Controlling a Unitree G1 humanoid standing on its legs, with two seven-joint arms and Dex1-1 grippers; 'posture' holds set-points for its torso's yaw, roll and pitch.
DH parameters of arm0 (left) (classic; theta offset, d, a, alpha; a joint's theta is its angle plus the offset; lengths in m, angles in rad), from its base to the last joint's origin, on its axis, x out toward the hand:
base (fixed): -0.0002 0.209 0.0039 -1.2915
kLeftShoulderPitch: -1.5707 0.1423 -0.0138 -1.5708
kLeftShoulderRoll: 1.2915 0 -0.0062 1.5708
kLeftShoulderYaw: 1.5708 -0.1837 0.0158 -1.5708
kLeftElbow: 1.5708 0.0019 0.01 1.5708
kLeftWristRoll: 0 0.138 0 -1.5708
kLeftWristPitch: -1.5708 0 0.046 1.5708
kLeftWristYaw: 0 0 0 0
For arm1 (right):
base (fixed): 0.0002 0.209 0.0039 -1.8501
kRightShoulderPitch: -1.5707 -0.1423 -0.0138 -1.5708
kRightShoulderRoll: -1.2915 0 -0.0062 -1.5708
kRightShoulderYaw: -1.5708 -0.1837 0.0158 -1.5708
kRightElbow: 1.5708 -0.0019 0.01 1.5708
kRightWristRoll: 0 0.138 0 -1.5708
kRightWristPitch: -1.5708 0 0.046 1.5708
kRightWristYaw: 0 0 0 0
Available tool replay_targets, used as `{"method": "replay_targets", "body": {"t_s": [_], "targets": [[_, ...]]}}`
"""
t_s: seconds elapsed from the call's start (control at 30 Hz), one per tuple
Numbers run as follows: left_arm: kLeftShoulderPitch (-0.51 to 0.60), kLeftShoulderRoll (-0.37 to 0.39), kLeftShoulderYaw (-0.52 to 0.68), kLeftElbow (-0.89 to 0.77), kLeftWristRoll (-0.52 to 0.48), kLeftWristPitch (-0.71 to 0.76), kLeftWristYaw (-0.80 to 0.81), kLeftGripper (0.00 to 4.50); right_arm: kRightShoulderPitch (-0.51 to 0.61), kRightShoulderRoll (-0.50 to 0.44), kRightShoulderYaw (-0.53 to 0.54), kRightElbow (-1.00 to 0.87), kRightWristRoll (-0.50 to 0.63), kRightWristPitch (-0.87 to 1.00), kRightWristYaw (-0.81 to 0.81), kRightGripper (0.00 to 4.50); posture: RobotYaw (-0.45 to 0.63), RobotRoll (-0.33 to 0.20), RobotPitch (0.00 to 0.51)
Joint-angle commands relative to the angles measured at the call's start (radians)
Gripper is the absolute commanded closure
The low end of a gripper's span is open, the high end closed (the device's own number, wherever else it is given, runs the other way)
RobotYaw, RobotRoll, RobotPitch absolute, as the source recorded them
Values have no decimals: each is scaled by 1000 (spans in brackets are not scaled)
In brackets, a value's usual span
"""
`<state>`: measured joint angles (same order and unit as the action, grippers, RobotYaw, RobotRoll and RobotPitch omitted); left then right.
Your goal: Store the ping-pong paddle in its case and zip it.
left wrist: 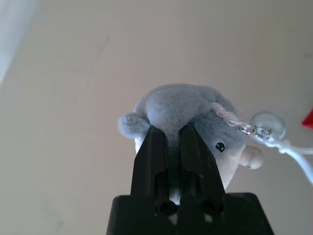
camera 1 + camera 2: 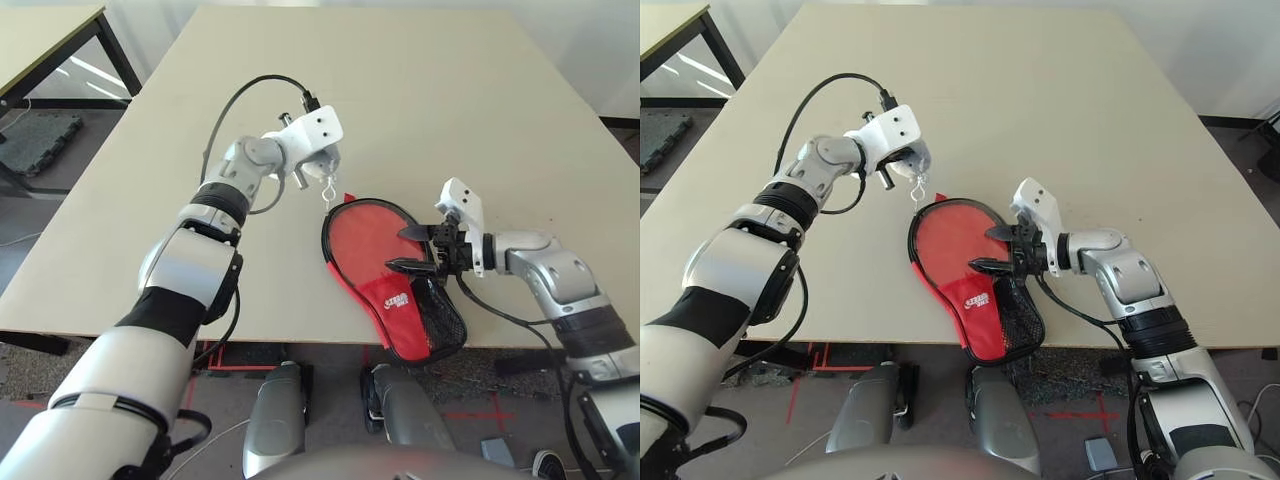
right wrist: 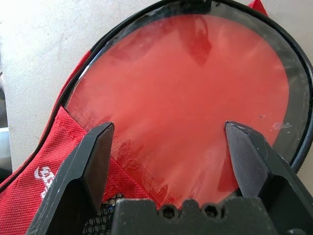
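Observation:
The case lies open at the table's front edge, red side up, with a white logo and a black mesh pocket. Its handle end hangs past the edge. Inside its black zipper rim rests the ping-pong paddle, round red face up; its handle is hidden under the red fabric. My right gripper is open just above the paddle's face, its fingers spread wide. My left gripper is shut on a small grey plush charm, held above the table just beyond the case's far rim, with a white clasp dangling.
The beige table stretches wide and bare behind the case. A second table stands off to the far left. A black cable loops above my left forearm. The floor drops away right below the case.

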<state>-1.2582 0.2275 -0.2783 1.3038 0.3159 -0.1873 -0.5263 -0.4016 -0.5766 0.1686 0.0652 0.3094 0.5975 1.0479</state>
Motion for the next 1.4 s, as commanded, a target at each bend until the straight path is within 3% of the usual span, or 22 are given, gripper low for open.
{"method": "replay_targets", "body": {"t_s": [0.03, 0.47, 0.73, 0.97, 1.4], "targets": [[-48, -36, 11, 18, 17, -28, 86, 4484, 62, 2, 48, 12, -6, 71, -6, 0, 46, 0, 158], [-98, -157, 3, 36, 66, -107, 280, 4484, 119, -2, 28, -68, 18, 109, -43, 0, -16, 0, 165], [-31, -243, -14, 33, 66, -166, 136, 4484, 125, -1, 27, -78, 27, 112, -53, 0, -16, 0, 160], [9, -264, -39, 28, 83, -191, 69, 4484, 115, 2, 33, -73, 31, 110, -54, 0, -11, 0, 161], [29, -307, -62, 29, 100, -197, 87, 4484, 116, 8, 28, -77, 36, 112, -63, 0, -28, 0, 162]]}}
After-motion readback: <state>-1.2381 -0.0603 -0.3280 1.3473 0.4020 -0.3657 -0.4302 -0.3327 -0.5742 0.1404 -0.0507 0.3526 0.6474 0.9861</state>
